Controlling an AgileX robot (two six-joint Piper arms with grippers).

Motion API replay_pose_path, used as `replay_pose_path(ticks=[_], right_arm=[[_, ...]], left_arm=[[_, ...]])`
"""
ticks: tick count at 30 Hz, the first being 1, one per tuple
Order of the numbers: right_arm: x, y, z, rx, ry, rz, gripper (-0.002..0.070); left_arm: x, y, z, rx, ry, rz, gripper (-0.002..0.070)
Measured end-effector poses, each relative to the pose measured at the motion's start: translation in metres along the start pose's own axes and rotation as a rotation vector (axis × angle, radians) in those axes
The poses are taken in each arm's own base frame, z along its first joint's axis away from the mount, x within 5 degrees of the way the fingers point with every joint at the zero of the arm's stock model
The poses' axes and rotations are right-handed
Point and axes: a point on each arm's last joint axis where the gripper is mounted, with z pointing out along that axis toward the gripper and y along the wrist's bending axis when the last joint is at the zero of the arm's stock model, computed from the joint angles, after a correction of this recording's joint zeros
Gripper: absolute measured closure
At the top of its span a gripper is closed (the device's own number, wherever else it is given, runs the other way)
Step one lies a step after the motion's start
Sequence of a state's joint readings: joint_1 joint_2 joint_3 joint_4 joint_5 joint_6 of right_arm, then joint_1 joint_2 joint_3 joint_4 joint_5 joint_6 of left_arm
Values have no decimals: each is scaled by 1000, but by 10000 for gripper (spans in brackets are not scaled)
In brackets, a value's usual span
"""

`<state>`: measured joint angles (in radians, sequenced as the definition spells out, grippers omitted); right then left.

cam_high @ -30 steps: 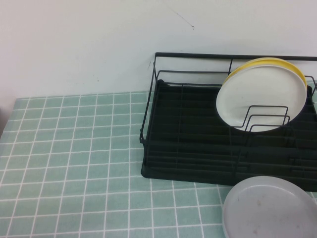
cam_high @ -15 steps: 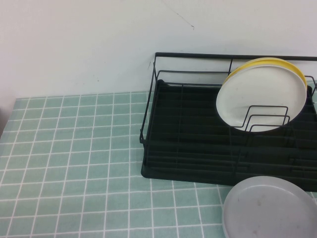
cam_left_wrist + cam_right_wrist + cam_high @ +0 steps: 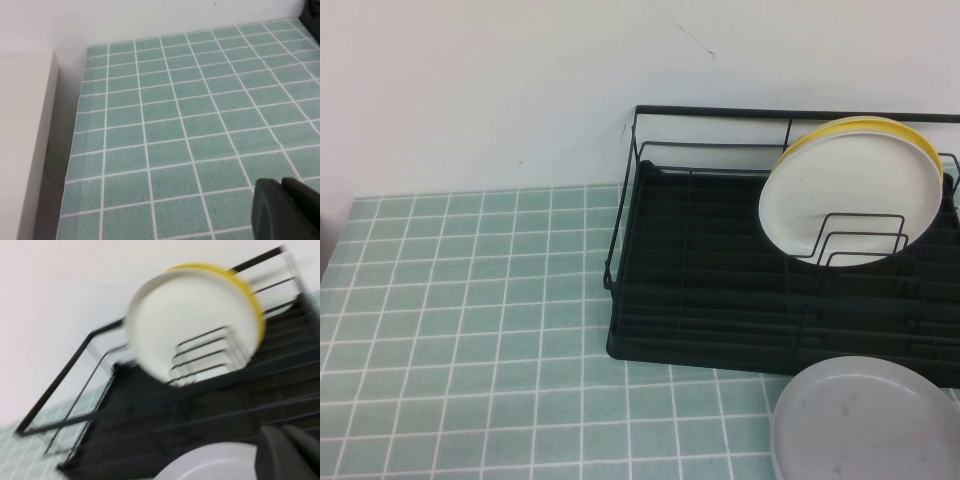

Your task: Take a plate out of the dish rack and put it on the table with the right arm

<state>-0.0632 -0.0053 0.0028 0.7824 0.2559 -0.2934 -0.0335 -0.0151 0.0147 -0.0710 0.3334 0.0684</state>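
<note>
High view: neither of my tools shows. Dish rack (image 3: 720, 270) sits on the tiled worktop (image 3: 470, 300) against the wall. White plate (image 3: 850, 190) stands upright in the rack's right part, behind the wire dividers, with the yellow plate (image 3: 865, 125) right behind it, touching or nearly so. Grey plate (image 3: 865, 420) lies flat on the worktop just in front of the rack's right end. Left wrist view: my left tool (image 3: 286, 207) hangs over bare tiles near the worktop's left edge, only a dark corner visible, can't tell if fingers are spread. Right wrist view: my right tool (image 3: 289, 452) faces the rack, above the grey plate (image 3: 215, 462), apart from the white plate (image 3: 192, 320); finger state can't tell.
</note>
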Motion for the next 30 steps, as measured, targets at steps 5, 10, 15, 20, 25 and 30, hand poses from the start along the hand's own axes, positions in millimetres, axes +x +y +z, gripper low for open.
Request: replay_pose_path(ticks=[5,10,15,20,25,30], right_arm=[[-30,26,6,-39,196,-83,678],[-68,46,40,-80,457,-243,678],[-105,56,90,-123,583,-340,678],[-133,60,140,-190,652,-456,678],[-158,65,183,-283,686,-595,651],[-178,68,221,-367,680,-752,487]], left_arm=[[0,0,0,0,0,0,678],[0,0,0,0,0,2,678],[0,0,0,0,0,2,678],[0,0,0,0,0,2,678],[0,0,0,0,0,2,678],[0,0,0,0,0,2,678]])
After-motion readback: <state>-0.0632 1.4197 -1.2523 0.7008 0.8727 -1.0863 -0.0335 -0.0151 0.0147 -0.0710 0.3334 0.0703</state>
